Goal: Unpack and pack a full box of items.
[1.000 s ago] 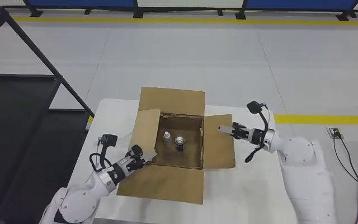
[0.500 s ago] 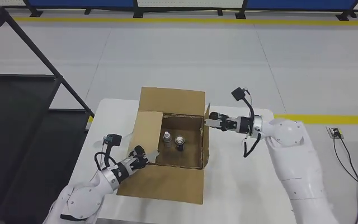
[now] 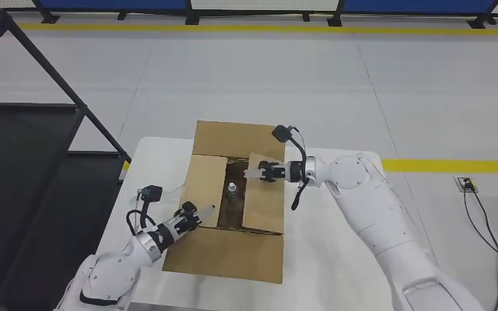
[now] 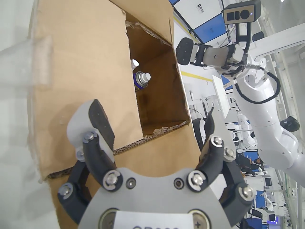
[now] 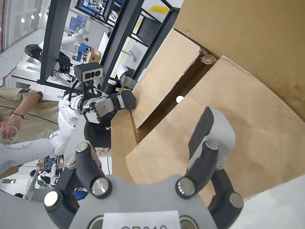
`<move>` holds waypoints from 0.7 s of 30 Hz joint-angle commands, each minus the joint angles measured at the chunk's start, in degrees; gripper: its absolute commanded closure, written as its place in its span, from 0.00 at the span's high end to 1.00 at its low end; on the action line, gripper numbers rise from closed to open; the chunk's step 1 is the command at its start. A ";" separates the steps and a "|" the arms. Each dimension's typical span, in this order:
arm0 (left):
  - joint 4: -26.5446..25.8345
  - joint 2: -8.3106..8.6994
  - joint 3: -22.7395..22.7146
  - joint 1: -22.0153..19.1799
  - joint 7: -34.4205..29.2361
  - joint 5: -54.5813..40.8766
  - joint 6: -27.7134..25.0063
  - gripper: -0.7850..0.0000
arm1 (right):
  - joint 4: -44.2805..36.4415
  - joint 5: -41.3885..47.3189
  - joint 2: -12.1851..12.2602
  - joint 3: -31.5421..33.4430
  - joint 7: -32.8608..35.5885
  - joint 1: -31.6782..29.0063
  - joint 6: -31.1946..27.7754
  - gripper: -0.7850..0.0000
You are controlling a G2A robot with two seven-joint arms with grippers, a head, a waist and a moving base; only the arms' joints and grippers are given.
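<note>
Centrally on the white tabletop [image 3: 334, 256] sat the cardboard box [image 3: 226, 255], its side flaps half folded over a spray can [image 4: 141, 79] inside. The right gripper [image 3: 252, 174] hovered over one flap, the left gripper [image 3: 207, 211] beside the other, both jaws spread.

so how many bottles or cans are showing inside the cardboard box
2: a white-capped bottle and a blue metal spray can, standing side by side inside the brown cardboard box. The folded-in flaps may hide more.
</note>
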 commanded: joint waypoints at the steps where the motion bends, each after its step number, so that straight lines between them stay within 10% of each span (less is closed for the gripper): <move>1: 0.15 -0.01 0.01 -0.03 0.13 -0.32 0.37 1.00 | 1.75 -0.21 -0.48 -1.19 -0.47 0.72 -0.16 1.00; 14: -0.47 0.10 0.01 0.07 0.63 0.02 -0.14 1.00 | 7.89 -4.19 -2.77 -6.72 -3.98 4.17 -2.03 1.00; 21: -6.64 1.09 -11.00 5.86 -0.36 -6.39 -3.85 1.00 | 6.21 -4.68 -1.94 -4.83 -8.45 4.36 -8.01 1.00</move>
